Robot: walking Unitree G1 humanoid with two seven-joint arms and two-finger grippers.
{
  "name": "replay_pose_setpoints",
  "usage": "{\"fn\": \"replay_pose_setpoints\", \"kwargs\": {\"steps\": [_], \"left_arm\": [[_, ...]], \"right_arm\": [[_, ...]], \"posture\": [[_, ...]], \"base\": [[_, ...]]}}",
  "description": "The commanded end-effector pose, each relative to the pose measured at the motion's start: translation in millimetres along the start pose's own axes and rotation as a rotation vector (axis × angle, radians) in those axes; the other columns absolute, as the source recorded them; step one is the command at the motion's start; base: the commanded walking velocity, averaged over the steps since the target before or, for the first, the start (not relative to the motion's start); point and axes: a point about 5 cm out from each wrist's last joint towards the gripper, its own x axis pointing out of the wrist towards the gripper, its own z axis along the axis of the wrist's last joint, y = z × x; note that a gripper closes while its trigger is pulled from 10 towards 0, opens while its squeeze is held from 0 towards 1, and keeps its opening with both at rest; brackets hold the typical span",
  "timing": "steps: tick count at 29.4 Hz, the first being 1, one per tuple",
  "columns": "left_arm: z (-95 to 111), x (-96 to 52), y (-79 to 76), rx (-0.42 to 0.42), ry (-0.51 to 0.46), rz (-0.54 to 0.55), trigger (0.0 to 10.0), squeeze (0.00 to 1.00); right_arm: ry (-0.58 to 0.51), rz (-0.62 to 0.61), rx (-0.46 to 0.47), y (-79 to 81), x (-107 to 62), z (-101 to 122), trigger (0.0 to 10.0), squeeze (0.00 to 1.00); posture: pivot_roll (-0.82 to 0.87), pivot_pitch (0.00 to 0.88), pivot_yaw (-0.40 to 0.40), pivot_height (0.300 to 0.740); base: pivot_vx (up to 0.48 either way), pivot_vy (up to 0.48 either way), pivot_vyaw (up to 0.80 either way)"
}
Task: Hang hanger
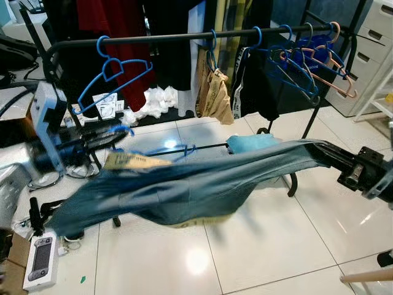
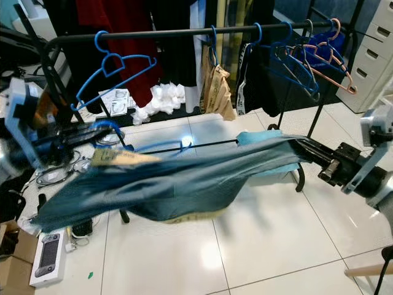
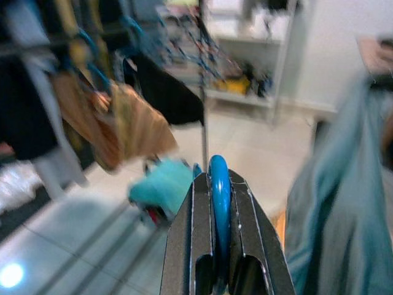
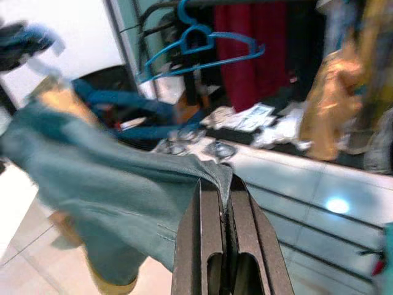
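hanger and jeans held up between both arms, short of the rail

the blue hanger (image 3: 219, 203) sits edge-on in the left gripper (image 3: 219, 184), whose jaws are closed tight on its plastic with no gap either side. in the head views the hanger's hook curls up just beside that gripper, below the black rail (image 1: 184, 35) and not yet on it. a pair of blue-green jeans (image 1: 184, 187) is stretched across between the arms, sagging in the middle above the white tiled floor (image 1: 264, 246). the right gripper (image 4: 225, 203) has its jaws pinched shut on a fold of the denim at the far end of the cloth.

the rail already carries an empty blue hanger (image 1: 113, 74) near its left end, a tan garment (image 1: 215, 92) about midway, and a cluster of blue and pink hangers (image 1: 313, 58) toward the right end. a handheld console (image 1: 42, 258) and cables lie on the floor by the rack's left foot.

the risks, as i judge them: the views are blurred, so the hook's angle is hard to read, and it could miss the rail or knock the empty hanger beside it. the right grip holds only a thin fold, which may slip under the cloth's weight and drop the jeans. the slack middle could also snag on the rack's lower bar.
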Motion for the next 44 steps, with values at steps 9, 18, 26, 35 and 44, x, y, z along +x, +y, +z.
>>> {"fn": "replay_pose_setpoints", "kwargs": {"steps": [9, 18, 26, 35, 44], "left_arm": [[26, 31.2, -8.0, -0.251, -0.485, 0.096, 10.0, 0.00], [-1, 73.0, -27.7, -0.733, -0.754, 0.367, 10.0, 0.00], [-19, 84.0, -34.0, -0.726, -0.681, 0.550, 10.0, 0.00], [-11, 75.7, -13.3, -0.277, -0.537, 0.838, 10.0, 0.00], [-2, 59.7, 7.5, -0.042, -0.475, 1.066, 10.0, 0.00]], "right_arm": [[0.051, 0.080, 0.048, 26.7, 29.5, -29, 0.0, 0.00], [0.029, 0.104, 0.063, 33.4, 40.3, -32, 0.0, 0.00], [0.006, 0.184, 0.095, 46.9, 43.4, -32, 0.0, 0.00], [0.077, 0.391, 0.193, 75.7, 35.5, -45, 0.0, 0.00], [0.272, 0.532, 0.285, 95.1, 12.4, -64, 0.0, 0.00]], "posture": [[-0.07, 0.089, 0.058, 0.740], [-0.08, 0.085, 0.057, 0.740], [-0.07, 0.088, 0.058, 0.740], [-0.07, 0.095, 0.057, 0.740], [-0.08, 0.096, 0.053, 0.740]], "base": [[0.000, 0.000, 0.00], [0.000, 0.000, 0.00], [0.000, 0.000, 0.00], [0.000, 0.000, 0.00], [0.000, 0.000, 0.00]]}}
